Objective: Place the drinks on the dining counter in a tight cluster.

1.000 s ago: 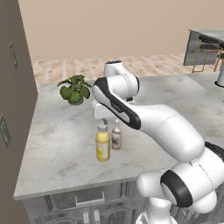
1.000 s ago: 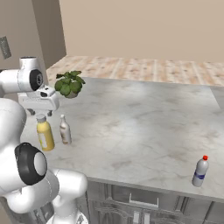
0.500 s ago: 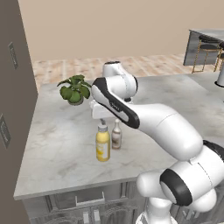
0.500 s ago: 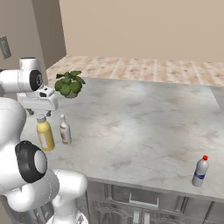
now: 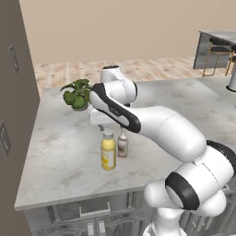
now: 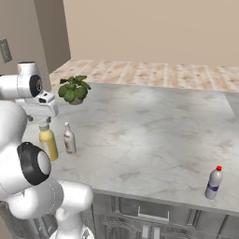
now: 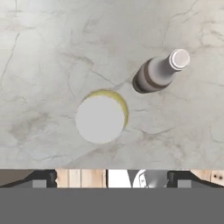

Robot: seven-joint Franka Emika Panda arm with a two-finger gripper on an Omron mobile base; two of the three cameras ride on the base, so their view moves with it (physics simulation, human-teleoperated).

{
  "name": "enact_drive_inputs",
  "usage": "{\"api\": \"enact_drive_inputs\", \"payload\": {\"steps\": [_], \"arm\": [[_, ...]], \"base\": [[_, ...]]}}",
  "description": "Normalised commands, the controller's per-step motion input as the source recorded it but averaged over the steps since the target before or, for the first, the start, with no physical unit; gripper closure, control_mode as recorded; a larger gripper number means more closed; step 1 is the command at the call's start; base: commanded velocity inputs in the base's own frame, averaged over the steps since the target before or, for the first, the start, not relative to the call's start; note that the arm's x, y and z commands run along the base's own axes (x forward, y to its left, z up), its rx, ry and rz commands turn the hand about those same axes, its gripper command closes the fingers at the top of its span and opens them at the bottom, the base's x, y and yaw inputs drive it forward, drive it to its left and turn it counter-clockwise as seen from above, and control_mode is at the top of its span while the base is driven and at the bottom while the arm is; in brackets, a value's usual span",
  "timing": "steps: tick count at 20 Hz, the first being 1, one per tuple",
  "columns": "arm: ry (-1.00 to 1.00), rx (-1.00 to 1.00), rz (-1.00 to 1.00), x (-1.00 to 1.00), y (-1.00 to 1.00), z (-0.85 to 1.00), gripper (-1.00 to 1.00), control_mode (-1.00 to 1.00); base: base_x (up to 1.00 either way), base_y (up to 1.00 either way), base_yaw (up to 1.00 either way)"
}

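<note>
Hand view: straight down on the marbled dining counter, jaws spread wide, nothing between them, the two dark tips at the lower edge.
Left of centre: yellow bottle directly under the gripper, pale cap facing up, only a yellow sliver of body showing round it.
Right of it: brown-and-white bottle, upright, just beside the yellow one, apart from it by a narrow strip of marble.
Left base view, from the left: potted plant beyond the hand; yellow bottle below the hand, brown-and-white bottle close on its far side.
Right base view, from the left: gripper above the yellow bottle; brown-and-white bottle next to it; silver-grey bottle with red cap, well apart, near the counter's front edge.
Judged step: pair set, third drink not yet brought.
Risk one: a sideways swing while low, likely clipping a cap and toppling a slim bottle.
Risk two: a tall narrow bottle near the edge, liable to tip or fall off if gripped off-centre.
Risk three: setting it down too near the pair, knocking the cluster apart.
</note>
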Motion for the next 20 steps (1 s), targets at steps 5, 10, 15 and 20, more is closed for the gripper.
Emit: {"api": "enact_drive_inputs", "payload": {"steps": [5,10,15,20], "arm": [[0.00,0.00,0.00,0.49,0.00,0.00,-1.00,-1.00],[0.00,0.00,0.00,0.26,0.00,-0.11,-1.00,-1.00],[0.00,0.00,0.00,0.13,0.00,-0.26,-1.00,-1.00],[0.01,0.00,0.00,-0.25,0.00,-0.08,-1.00,-1.00]], "base": [[0.00,0.00,0.00],[0.00,0.00,0.00],[0.00,0.00,0.00],[0.00,0.00,0.00]]}}
